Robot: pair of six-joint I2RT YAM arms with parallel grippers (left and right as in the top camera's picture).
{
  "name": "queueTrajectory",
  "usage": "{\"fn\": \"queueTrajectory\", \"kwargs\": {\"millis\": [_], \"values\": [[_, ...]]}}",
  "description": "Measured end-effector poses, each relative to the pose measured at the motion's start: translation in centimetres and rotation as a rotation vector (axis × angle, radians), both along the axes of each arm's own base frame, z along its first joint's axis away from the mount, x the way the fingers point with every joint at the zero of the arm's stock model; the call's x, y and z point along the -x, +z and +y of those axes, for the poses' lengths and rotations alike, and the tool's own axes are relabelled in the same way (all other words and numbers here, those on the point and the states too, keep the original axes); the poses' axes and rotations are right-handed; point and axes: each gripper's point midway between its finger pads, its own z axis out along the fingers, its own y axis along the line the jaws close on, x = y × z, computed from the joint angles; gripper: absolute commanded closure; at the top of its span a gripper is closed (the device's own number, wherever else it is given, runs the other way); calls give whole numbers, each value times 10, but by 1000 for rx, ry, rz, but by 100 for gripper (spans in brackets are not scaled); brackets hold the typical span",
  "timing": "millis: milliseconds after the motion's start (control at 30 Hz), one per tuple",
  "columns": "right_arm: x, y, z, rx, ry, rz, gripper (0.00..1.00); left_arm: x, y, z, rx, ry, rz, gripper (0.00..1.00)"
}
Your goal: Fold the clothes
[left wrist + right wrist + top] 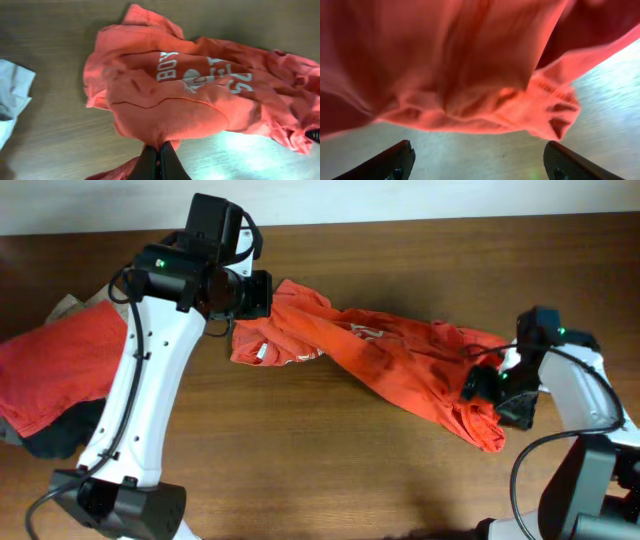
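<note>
Shirt [400,355] stretched for spreading: left pincer [160,147] pinches its ten o'clock end; right pincer [479,150], at its four o'clock end, gapes wide.

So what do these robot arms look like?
The left arm and right arm have white shells, black joints, looping black cables and a green light near the wrist. The left end effector and right end effector each have two black fingers.

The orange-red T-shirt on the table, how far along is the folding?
Done: nothing folded; the orange-red T-shirt is crumpled, lettering up. In hand: left fingers are shut on one edge, right fingers stand open at the opposite end. Left: spreading, folding, then the heaped red clothes.
</note>
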Motion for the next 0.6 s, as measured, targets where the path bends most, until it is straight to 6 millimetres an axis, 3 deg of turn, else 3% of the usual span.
{"fn": "queueTrajectory", "kwargs": {"millis": [133, 233, 300, 400, 600], "values": [[9, -6, 8, -42, 2, 23, 14, -1, 0, 5, -24, 13, -7, 100], [4, -11, 9, -49, 5, -8, 38, -2, -1, 7, -39, 21, -11, 100], [-16, -15, 6, -34, 3, -91, 64, -3, -1, 9, -45, 24, -12, 100], [-41, -14, 0, -13, -5, -193, 83, -3, -1, 10, -54, 29, -14, 99], [-85, -5, -12, 24, -53, -372, 92, 0, -3, 16, -81, 39, 0, 99]]}}
